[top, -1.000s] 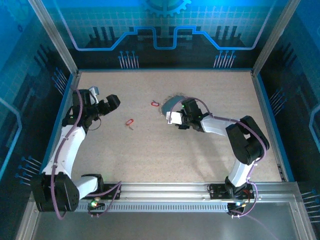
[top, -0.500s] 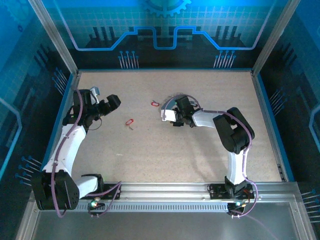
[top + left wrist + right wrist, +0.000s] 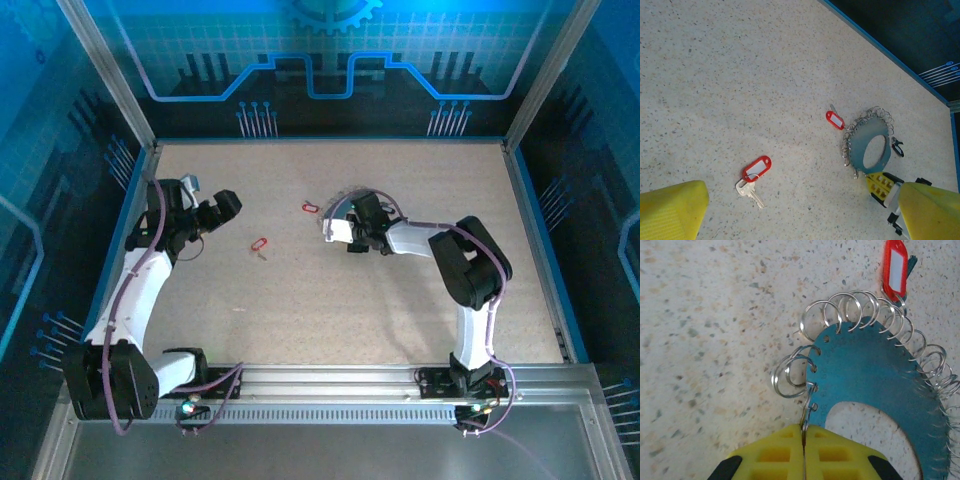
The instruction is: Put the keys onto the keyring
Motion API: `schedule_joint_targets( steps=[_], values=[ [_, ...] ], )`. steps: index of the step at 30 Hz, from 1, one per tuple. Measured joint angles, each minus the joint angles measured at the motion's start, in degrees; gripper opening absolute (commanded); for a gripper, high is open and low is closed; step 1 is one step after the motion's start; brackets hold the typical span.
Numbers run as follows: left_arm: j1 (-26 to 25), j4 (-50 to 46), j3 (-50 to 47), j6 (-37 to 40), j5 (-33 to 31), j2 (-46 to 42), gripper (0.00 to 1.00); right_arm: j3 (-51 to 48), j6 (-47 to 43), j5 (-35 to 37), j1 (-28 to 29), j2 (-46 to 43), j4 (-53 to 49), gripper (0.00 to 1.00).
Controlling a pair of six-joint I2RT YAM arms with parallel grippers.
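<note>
The keyring [image 3: 875,375] is a flat blue disc with a hole, its rim hung with several silvery wire rings; it lies at the table's middle back [image 3: 347,207] [image 3: 867,147]. My right gripper [image 3: 804,432] [image 3: 338,226] is shut, its yellow fingers [image 3: 881,183] pinching one small ring [image 3: 807,407] at the disc's edge. One of the keys [image 3: 751,192], on a red tag [image 3: 757,168], lies alone [image 3: 260,244]. A second red tag [image 3: 895,266] [image 3: 835,120] [image 3: 309,207] lies by the disc. A small black piece [image 3: 897,147] sits beside it. My left gripper [image 3: 212,196] [image 3: 800,220] hovers open at the left, holding nothing.
Blue rails [image 3: 145,190] and dark walls [image 3: 330,60] bound the speckled table [image 3: 300,300]. The right arm's elbow [image 3: 470,265] is folded up over the right-hand half. An aluminium rail [image 3: 330,380] runs along the near edge.
My right gripper has slid a little left to the disc's edge and closed on one ring; its elbow has folded in. The left arm and the keys have not moved.
</note>
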Motion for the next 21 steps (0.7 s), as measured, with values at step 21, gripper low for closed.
schedule_joint_targets(
  steps=[21],
  values=[
    [0.0, 5.0, -2.5, -2.1, 7.8, 1.9, 0.99, -4.7, -3.2, -5.4, -8.0, -13.4, -25.1, 0.25]
  ],
)
